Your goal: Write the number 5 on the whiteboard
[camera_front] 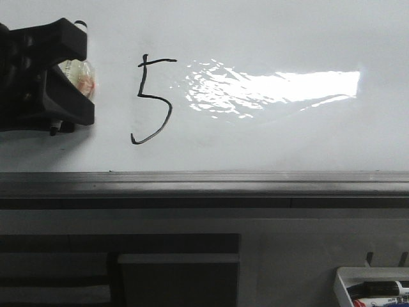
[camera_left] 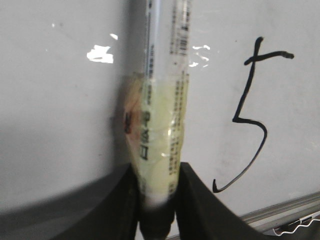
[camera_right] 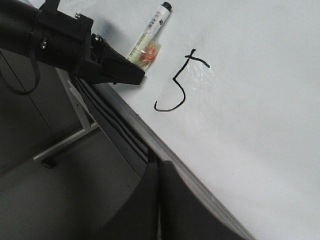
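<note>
One thin black hand-drawn number 5 [camera_front: 153, 99] is seen on the glossy white whiteboard [camera_front: 268, 38], at nine o'clock from the glare patch. At nine o'clock of the digit, the black left gripper [camera_front: 80, 80] has its jaws clamped on a tape-wrapped marker [camera_left: 162, 125]. Whether the right gripper's jaws are apart or together cannot be told.

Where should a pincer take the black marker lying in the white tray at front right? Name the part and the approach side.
Grip the black marker across its barrel, coming straight down from above. It lies flat and lengthwise in the white tray, whose walls would likely block a sideways approach. Only part of it shows, so the exact middle is a guess.
</note>
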Available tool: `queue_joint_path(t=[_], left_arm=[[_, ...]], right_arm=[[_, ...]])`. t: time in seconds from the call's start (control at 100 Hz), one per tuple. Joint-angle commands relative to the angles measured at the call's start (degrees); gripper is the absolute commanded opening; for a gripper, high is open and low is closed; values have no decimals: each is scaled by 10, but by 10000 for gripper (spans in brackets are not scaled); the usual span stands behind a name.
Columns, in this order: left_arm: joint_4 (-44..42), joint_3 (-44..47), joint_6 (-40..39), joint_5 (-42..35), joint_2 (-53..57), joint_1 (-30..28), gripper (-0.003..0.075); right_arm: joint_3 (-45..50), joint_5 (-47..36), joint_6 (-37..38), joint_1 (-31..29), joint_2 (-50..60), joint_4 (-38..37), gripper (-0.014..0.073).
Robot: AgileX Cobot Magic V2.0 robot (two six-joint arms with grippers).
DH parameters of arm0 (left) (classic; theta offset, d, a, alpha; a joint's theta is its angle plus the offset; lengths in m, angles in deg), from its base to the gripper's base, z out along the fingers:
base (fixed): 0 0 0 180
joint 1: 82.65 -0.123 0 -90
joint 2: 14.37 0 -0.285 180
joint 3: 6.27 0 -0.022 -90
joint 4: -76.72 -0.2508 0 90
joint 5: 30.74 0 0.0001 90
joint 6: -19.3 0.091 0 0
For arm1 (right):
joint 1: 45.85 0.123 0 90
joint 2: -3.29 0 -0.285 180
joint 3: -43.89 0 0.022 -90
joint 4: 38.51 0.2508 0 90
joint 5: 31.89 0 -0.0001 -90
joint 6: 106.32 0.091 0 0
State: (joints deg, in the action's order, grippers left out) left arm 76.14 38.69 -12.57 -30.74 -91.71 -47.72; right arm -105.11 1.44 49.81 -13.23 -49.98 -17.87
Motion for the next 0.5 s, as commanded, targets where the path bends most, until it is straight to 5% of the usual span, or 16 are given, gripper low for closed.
queue_joint_path(t=[0.0,0.33,0.49], left_arm=[[11,-19,-5,-40,9,-1,274],[13,-19,-5,-36,11,-1,314],[13,-19,-5,-26,11,-1,426]], right_arm=[[-14,-43,-7,-1,3,10,-66],[-14,-48,-7,-1,3,10,-66],[-14,-50,-7,-1,3,10,-66]])
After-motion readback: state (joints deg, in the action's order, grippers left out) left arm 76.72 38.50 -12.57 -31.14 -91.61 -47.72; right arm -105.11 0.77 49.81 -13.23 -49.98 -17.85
